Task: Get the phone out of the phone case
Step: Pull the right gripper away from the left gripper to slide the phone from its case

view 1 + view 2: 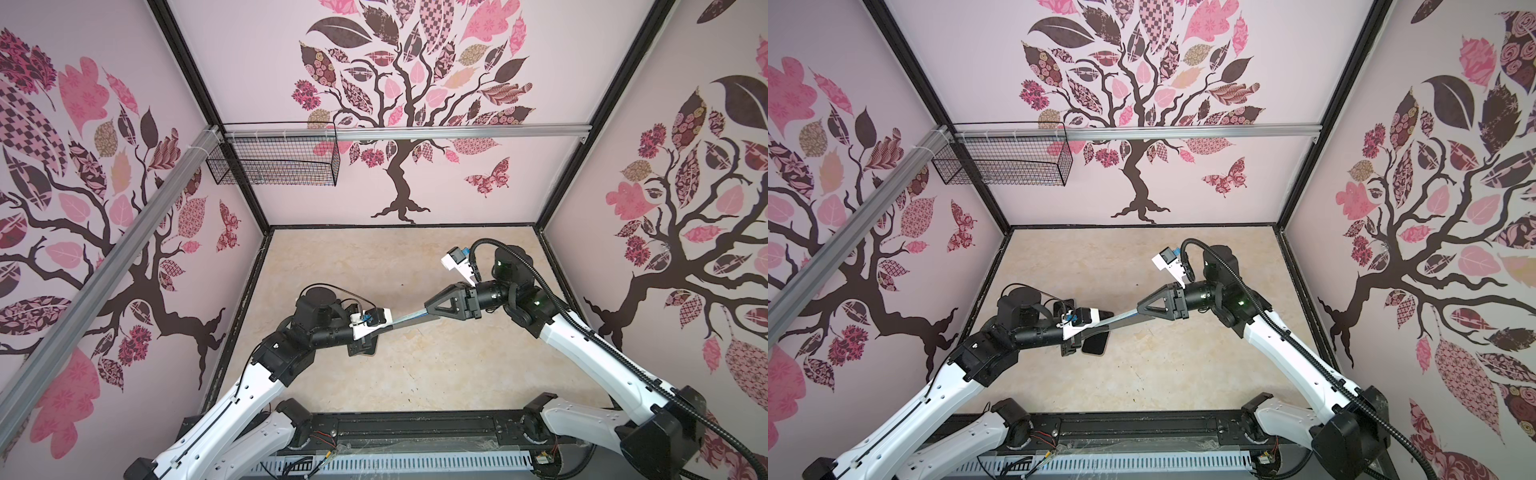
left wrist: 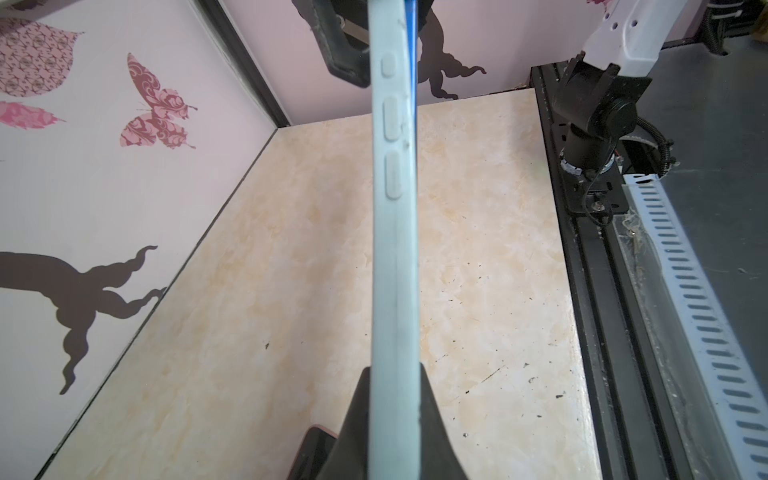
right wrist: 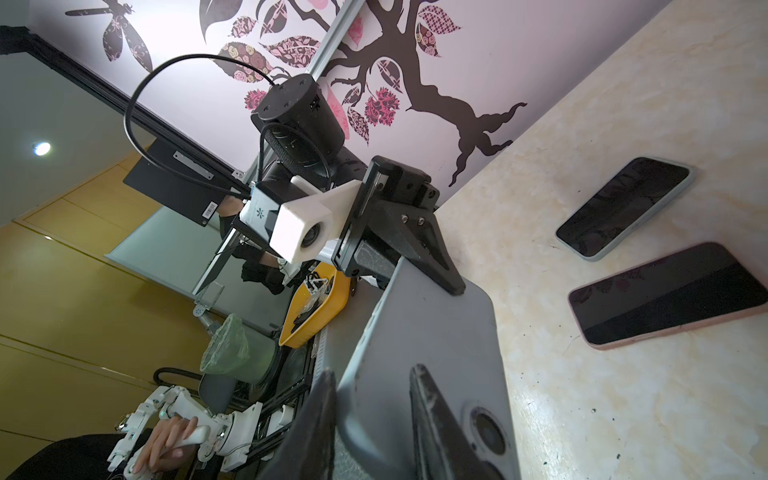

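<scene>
The left gripper [image 2: 392,374] is pressed tight on one end of the pale blue-grey phone case [image 3: 424,332], held edge-up in the air above the table [image 1: 415,257], with a pink phone [image 3: 669,295] lying screen-up on the table beneath. Farther out, the right gripper [image 3: 372,370] pinches the case's camera end, one finger flat on its back; the phone [image 3: 487,428] sits inside, its dark lens showing in the cutout. Beyond, a second phone [image 3: 623,208] in a pale case lies on the table, and a wire basket [image 1: 274,164] hangs on the far wall
</scene>
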